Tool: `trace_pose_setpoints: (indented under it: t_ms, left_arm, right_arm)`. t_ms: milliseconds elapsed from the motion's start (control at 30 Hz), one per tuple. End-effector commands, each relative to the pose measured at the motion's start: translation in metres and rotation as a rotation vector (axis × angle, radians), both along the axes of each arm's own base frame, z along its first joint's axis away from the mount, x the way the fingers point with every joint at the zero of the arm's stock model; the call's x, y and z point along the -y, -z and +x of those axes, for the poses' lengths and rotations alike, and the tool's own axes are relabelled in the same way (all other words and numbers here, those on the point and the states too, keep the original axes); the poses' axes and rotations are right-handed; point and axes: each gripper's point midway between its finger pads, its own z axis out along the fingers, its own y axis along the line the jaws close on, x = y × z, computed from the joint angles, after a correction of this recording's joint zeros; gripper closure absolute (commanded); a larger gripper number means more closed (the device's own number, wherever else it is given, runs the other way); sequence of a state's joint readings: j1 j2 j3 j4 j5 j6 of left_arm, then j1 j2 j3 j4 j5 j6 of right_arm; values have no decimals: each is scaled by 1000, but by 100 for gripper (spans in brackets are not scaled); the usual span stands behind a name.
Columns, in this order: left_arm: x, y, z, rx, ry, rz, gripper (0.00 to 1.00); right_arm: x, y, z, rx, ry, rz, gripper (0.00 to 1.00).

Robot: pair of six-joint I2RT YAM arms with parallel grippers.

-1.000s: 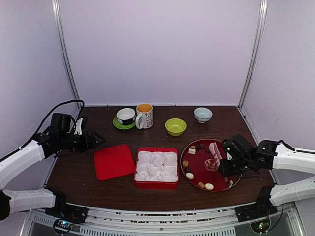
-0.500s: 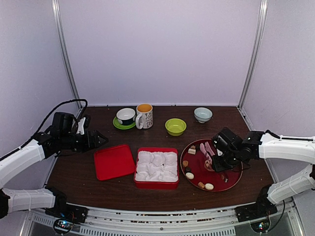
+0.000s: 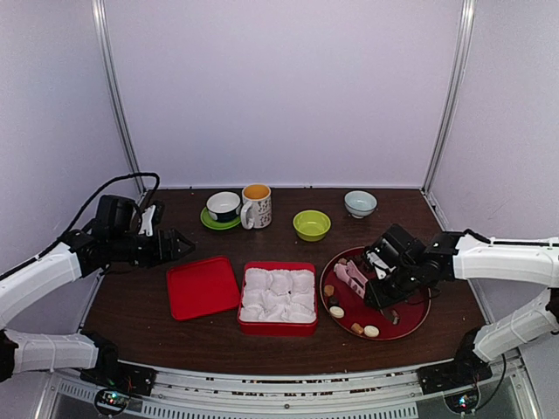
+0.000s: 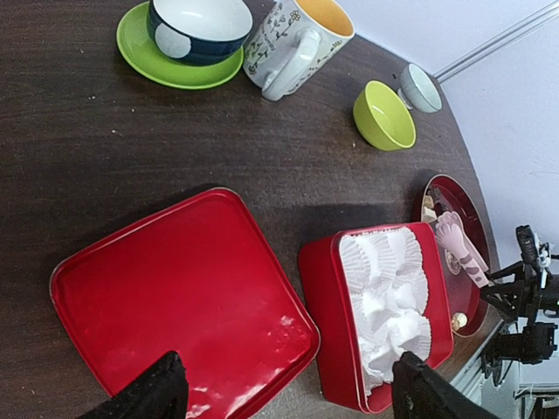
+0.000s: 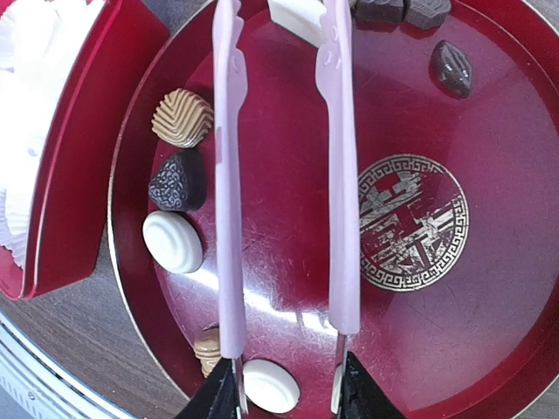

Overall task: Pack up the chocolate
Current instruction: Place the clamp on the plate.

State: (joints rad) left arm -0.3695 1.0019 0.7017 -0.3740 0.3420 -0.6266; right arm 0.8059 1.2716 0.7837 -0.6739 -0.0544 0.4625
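Observation:
The chocolate lies on a round red plate [image 5: 489, 262]: a tan striped piece [image 5: 182, 117], a dark heart [image 5: 177, 182], a white oval [image 5: 172, 242], a white round [image 5: 271, 385] and a dark oval [image 5: 451, 67]. My right gripper [image 5: 284, 393] [image 3: 377, 272] hangs over the plate, shut on pink-handled tongs [image 5: 342, 175] [image 3: 351, 276]. The tongs' arms stand apart with nothing between them, and their tips run off the top of the right wrist view. My left gripper [image 3: 179, 246] [image 4: 288, 388] hovers open above the red lid [image 4: 175, 297], holding nothing.
A red box [image 3: 278, 329] [image 4: 327, 323] lined with white paper cups sits between the lid [image 3: 203, 286] and the plate [image 3: 410, 321]. At the back stand a bowl on a green saucer [image 3: 224, 207], a flowered mug [image 3: 256, 205], a green bowl [image 3: 312, 224] and a pale bowl [image 3: 360, 203].
My right gripper has carried the tongs leftward across the plate, toward the box side, and its jaws have eased slightly. The left arm has edged a little to the right.

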Motion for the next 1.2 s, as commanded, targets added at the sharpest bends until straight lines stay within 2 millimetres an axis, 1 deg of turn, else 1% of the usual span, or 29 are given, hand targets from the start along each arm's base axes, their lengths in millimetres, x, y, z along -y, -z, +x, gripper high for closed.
trace_pose_setpoints:
  t_ms: [0,133,300,667,900,1100,1167]
  left_arm:
    - [4,-11,5,43,12,6,17]
    - [4,-11,4,41,16,10,17]
    - [3,-9,4,38,13,15,17]
    - [8,-9,7,32,25,24,16]
    - [10,-8,8,29,28,27,17]
    - [11,-9,7,32,32,26,16]
    - [11,-9,7,31,31,26,17]
  right_arm:
    - [-12,-6,12,18,-29,9,63]
    - [-5,-1,17,20,-8,-57,62]
    - [-1,4,16,11,3,-76,61]
    - [5,-12,16,57,16,-59,60]
    - [11,-4,15,46,23,-100,59]
    - [3,4,18,30,11,-87,59]
    - [1,6,18,26,8,-87,57]
